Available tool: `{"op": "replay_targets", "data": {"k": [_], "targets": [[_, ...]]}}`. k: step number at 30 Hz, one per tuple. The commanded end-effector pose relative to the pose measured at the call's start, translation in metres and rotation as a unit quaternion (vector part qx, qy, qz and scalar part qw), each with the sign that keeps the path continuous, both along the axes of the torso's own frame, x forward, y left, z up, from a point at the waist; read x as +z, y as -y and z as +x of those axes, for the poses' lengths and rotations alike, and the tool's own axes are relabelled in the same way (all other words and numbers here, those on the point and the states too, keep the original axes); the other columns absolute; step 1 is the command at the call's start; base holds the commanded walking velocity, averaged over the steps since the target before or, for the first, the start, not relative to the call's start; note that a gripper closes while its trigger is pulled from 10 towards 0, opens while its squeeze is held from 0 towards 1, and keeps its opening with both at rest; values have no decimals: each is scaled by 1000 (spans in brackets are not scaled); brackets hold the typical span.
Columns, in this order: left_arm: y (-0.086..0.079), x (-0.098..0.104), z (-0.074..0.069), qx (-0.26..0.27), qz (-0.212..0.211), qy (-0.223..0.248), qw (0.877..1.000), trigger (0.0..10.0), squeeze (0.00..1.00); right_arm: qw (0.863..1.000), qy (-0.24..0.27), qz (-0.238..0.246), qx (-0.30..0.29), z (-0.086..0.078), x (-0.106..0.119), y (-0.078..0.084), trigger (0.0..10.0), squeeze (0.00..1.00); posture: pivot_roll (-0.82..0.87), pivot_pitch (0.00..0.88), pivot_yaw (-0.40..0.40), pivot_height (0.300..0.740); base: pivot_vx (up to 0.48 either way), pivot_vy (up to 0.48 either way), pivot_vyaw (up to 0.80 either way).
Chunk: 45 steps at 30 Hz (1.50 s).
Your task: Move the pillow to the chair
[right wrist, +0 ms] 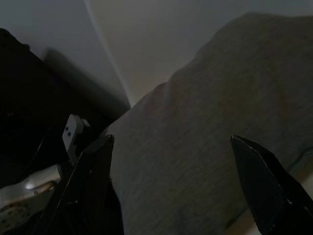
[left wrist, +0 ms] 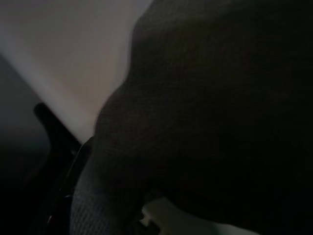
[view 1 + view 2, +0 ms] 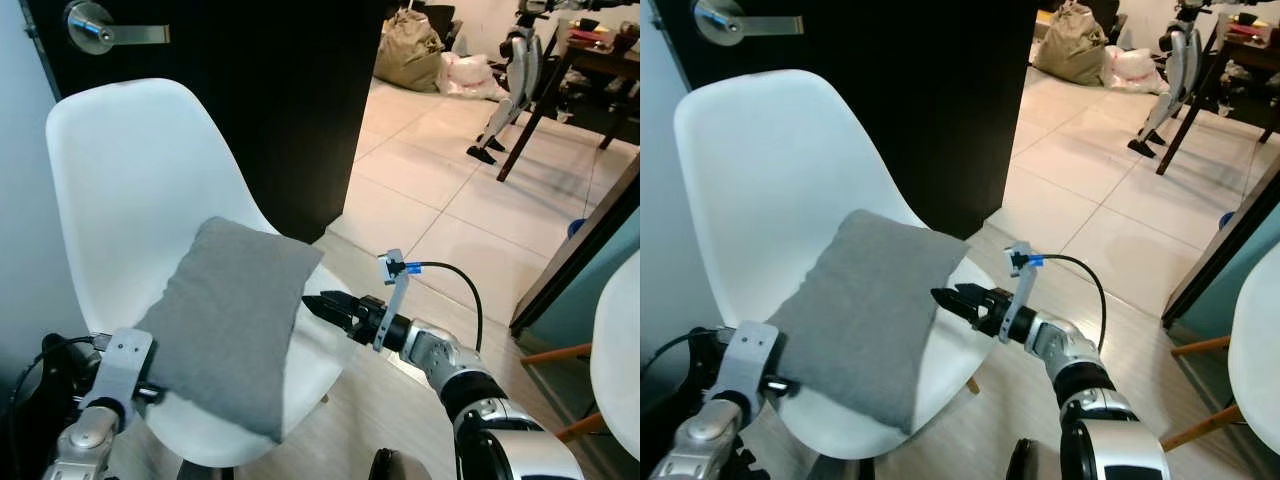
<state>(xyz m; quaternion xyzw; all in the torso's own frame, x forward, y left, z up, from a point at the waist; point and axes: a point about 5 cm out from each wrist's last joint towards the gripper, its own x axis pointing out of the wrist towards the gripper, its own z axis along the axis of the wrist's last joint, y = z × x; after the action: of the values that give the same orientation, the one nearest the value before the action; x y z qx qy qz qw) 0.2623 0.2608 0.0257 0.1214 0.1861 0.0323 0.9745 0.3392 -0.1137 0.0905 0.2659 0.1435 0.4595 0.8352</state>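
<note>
A grey pillow (image 3: pixel 235 320) lies on the seat of a white shell chair (image 3: pixel 130 170), its upper end leaning toward the backrest. My right gripper (image 3: pixel 318 304) is open, level with the seat, its tips just off the pillow's right edge. The right wrist view shows the two black fingers (image 1: pixel 93 166) spread apart with the pillow (image 1: pixel 205 127) ahead of them. My left gripper (image 3: pixel 150 390) is at the pillow's lower left corner, its front end hidden by the fabric. In the left wrist view the pillow (image 2: pixel 210 122) is pressed close to the lens.
A dark door (image 3: pixel 280 100) with a silver lever handle (image 3: pixel 95 30) stands behind the chair. A second white chair (image 3: pixel 620 350) is at the right edge. Across the tiled floor are a table leg (image 3: pixel 530 115), another robot's legs (image 3: pixel 510 80) and bags (image 3: pixel 408 50).
</note>
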Motion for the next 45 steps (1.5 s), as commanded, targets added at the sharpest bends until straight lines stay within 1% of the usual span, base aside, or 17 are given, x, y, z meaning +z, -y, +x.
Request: {"op": "replay_targets", "data": {"k": [1,5,6,7,16,19,20,23,27,31,33,37,38,40,41,43,45], "targets": [[-8,8,3,24,11,-3,1000,10000,0,1000,0,-1,-2,-1,-2,0,10000,0,253,0,-143,555,0,0,0],[-24,8,0,85,22,-16,996,10000,0,1000,-5,-7,-11,-1,-4,-2,10000,0,256,0,-144,555,0,0,0],[-27,8,-3,94,15,-23,995,10000,580,1000,-11,-8,-23,0,-6,-2,10000,0,256,0,-146,555,0,0,0],[-28,9,-5,97,12,-26,995,10000,1000,1000,-13,-8,-27,0,-6,-2,10000,0,257,0,-147,555,0,0,0],[-44,27,-12,107,1,-40,993,10000,1000,999,-15,-15,-27,0,-8,-3,10000,0,267,0,-161,555,0,0,0],[-38,59,-10,24,-114,7,993,10000,1000,999,-17,-34,-22,-1,-11,-6,10000,0,271,0,-162,555,0,0,0],[-38,59,-10,24,-114,7,993,10000,1000,999,-17,-34,-22,-1,-11,-6,10000,0,271,0,-162,555,0,0,0],[-25,74,-19,-77,-160,26,984,10000,1000,999,-18,-46,-21,-2,-13,-10,10000,0,268,0,-158,555,0,0,0],[-16,75,-32,-138,-159,19,977,10000,1000,998,-20,-51,-22,-2,-15,-11,10000,0,266,0,-158,555,0,0,0],[-8,65,-51,-187,-136,-34,972,10000,1000,998,-23,-63,-17,-5,-20,-11,10000,0,265,0,-163,555,0,0,0],[-6,65,-51,-189,-136,-36,972,10000,1000,997,-23,-66,-16,-6,-21,-11,10000,0,265,0,-164,555,0,0,0],[-2,75,-44,-193,-123,3,974,10000,1000,997,-24,-69,-18,-6,-21,-10,10000,0,266,0,-165,555,0,0,0],[3,96,-25,-160,-151,94,971,10000,0,997,-28,-64,-40,-2,-19,-9,10000,0,268,0,-168,555,0,0,0],[8,113,-12,-127,-181,168,961,10000,0,996,-30,-54,-60,1,-17,-8,10000,0,268,0,-168,555,0,0,0],[8,113,-12,-127,-181,168,961,10000,0,996,-30,-54,-60,1,-17,-8,10000,0,268,0,-168,555,0,0,0],[10,120,1,-69,-217,223,948,10000,0,995,-30,-20,-98,5,-13,-5,10000,0,266,0,-168,555,0,0,0],[14,116,7,-40,-223,232,946,10000,0,993,-34,-8,-111,6,-13,-5,10000,0,266,0,-169,560,0,0,0]]}}
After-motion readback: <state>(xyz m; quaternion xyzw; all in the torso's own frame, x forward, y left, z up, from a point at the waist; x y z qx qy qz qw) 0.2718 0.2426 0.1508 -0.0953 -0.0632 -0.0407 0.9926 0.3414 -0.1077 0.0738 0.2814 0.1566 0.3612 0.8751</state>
